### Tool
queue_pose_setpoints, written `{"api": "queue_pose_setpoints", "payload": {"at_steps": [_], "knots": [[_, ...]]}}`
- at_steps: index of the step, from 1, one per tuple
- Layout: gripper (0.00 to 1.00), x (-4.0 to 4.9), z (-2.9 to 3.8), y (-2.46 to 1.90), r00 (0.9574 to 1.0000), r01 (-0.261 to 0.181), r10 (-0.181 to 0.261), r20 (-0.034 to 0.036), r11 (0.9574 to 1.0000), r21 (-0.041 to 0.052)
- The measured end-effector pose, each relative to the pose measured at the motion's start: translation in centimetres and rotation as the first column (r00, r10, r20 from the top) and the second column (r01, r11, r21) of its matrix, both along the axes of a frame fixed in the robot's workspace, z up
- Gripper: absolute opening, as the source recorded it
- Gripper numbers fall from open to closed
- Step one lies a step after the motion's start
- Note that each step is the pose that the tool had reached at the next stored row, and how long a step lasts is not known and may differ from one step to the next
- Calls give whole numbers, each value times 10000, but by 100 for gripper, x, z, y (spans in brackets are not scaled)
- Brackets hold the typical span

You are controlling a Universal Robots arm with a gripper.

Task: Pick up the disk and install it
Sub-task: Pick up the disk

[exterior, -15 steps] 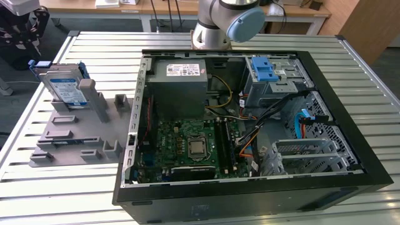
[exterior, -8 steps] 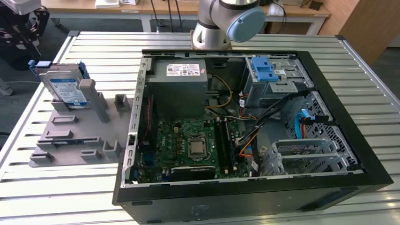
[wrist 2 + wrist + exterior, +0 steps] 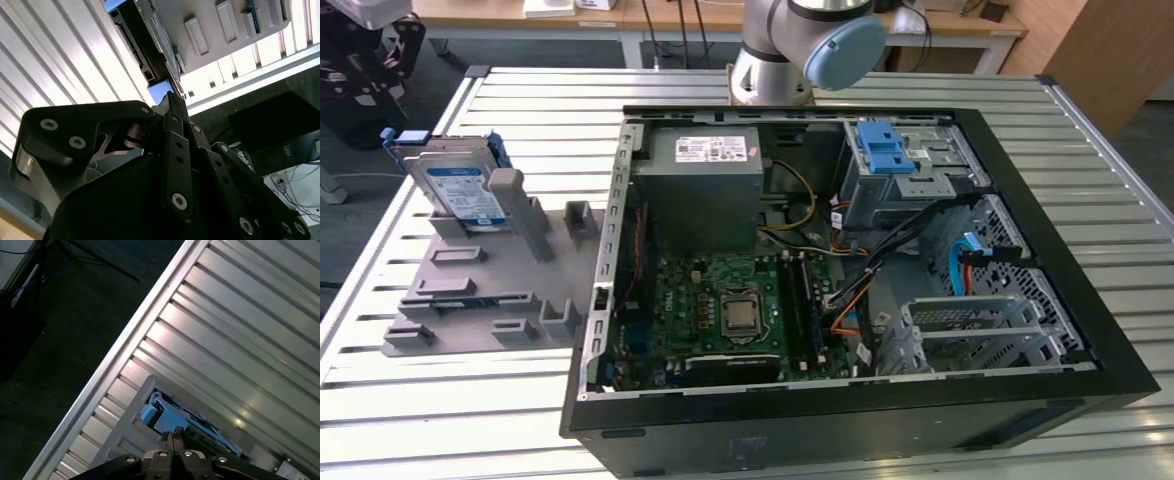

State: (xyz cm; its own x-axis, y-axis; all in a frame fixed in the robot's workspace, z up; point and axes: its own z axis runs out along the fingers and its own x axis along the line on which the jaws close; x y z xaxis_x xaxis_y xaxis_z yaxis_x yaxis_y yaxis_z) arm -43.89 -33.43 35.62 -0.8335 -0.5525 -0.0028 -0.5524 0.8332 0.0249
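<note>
This looks like a robotics lab or test workshop. A grey jointed robot arm with a pale blue cap (image 3: 794, 45) is mounted at the far edge of a ribbed silver aluminium surface (image 3: 1107, 150). On it lies an open black desktop computer case (image 3: 854, 415), its green circuit board (image 3: 720, 310) bared. A slotted grey plastic fixture plate (image 3: 480, 300) sits at the exterior view's left. Beyond stand pale-topped workbenches (image 3: 654, 15), and loose pale cables (image 3: 291, 176) trail over the dark floor (image 3: 60, 340).
</note>
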Motion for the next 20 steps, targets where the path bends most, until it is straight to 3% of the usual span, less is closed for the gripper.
{"api": "queue_pose_setpoints", "payload": {"at_steps": [20], "knots": [[11, 0, 0, 0, 9924, -1228, 1228, -1, 9924, -1]]}}
